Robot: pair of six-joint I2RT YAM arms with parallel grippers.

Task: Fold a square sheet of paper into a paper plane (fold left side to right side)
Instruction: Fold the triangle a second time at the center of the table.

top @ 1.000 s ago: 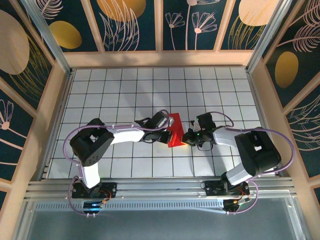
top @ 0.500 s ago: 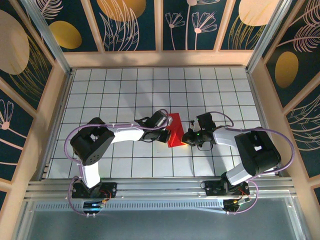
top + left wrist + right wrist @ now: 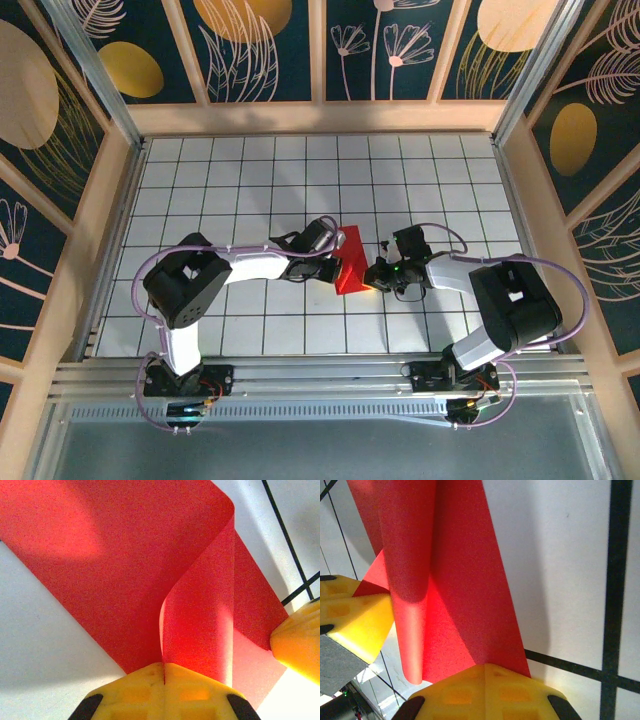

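The square sheet of paper [image 3: 352, 263] is bright red and lies mid-table, its left side curled up and over toward the right. In the left wrist view the paper [image 3: 125, 555] rises in a loop, and my left gripper [image 3: 164, 667] is shut on its lifted edge, with red showing in the seam. From above, the left gripper [image 3: 337, 262] is at the sheet's left. My right gripper [image 3: 374, 277] is at the sheet's right edge. Up close, the right gripper [image 3: 485, 669] is shut with its tips against the flat paper [image 3: 465, 595]. No paper plane is in view.
The white grid table [image 3: 240, 180] is walled by wooden rails [image 3: 320, 118]. The two grippers are close together: the right finger [image 3: 299, 642] shows in the left wrist view and the left finger [image 3: 355, 615] in the right wrist view.
My left gripper has crept slightly to the right with the paper's lifted edge. The right arm has stayed still.
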